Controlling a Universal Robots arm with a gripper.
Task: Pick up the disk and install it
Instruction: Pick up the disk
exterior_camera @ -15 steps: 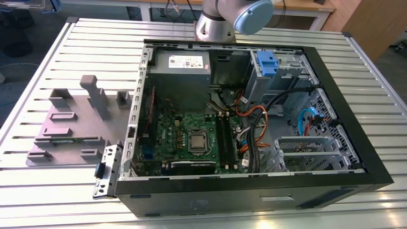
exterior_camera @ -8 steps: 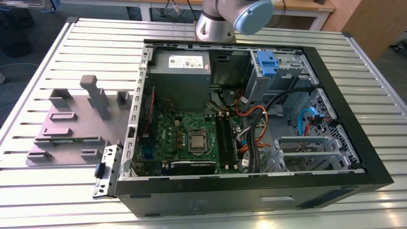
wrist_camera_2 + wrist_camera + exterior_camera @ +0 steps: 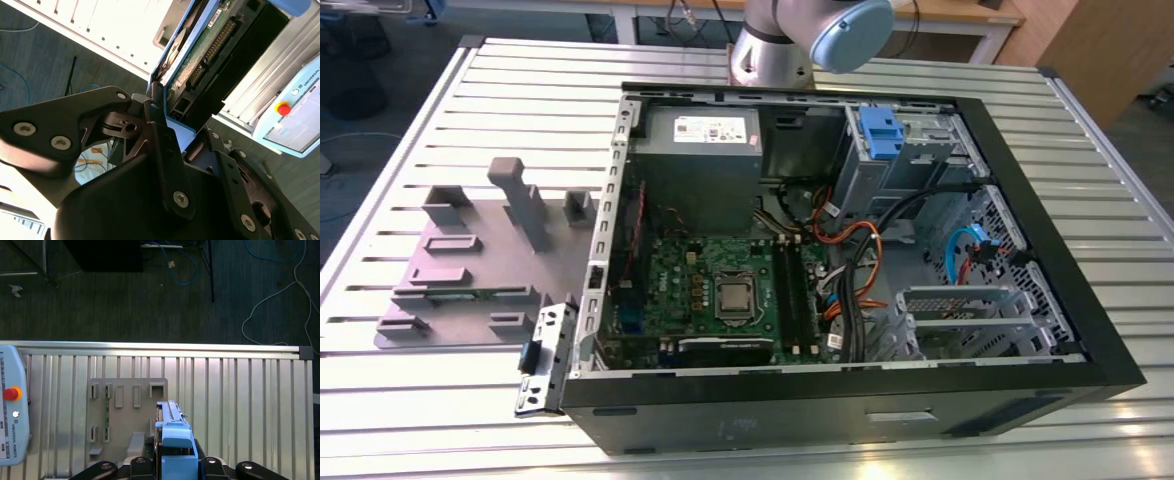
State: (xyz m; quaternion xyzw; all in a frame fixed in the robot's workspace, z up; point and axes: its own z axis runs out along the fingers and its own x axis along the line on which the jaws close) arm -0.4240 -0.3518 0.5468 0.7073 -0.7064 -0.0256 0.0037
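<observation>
disk [image 3: 170, 420] is gripped edge-on in the closed hand [image 3: 176, 464], above the slatted surface [image 3: 250, 405] | handling: judged stiff, dense, shock-sensitive; circuit board [image 3: 200, 55] is exposed | hold: apparently taken at the blue carrier bracket [image 3: 176, 442]

We are catching just one joint of the arm [image 3: 811, 38] in the exterior view, where the top edge is cutting off the rest. In the first wrist view the gripper [image 3: 172, 467] is covering the near end of the disk [image 3: 172, 426], and the picture's edge is cropping both. In the second wrist view the dark fingers [image 3: 165, 150] are hiding only the near end of the disk, and the pendant [image 3: 295, 115] is running off the edge.
</observation>
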